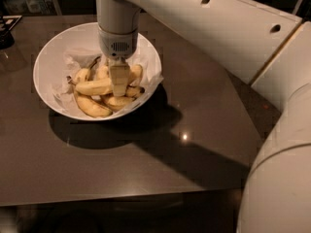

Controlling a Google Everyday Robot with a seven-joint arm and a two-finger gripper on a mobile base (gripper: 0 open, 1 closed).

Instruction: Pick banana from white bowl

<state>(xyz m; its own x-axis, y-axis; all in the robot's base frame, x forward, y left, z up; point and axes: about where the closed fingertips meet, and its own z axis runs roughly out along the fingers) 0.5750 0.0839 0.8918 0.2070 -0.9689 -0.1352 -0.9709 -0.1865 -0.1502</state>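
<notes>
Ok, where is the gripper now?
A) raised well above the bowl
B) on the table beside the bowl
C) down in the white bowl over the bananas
C: the gripper is down inside the white bowl, over one end of the banana.

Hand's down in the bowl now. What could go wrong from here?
The hand is low over the banana, which lies packed against shorter bananas; it may catch a neighbour too. The white bowl seems only to rest on the table, so it might slide or tip on lifting.
</notes>
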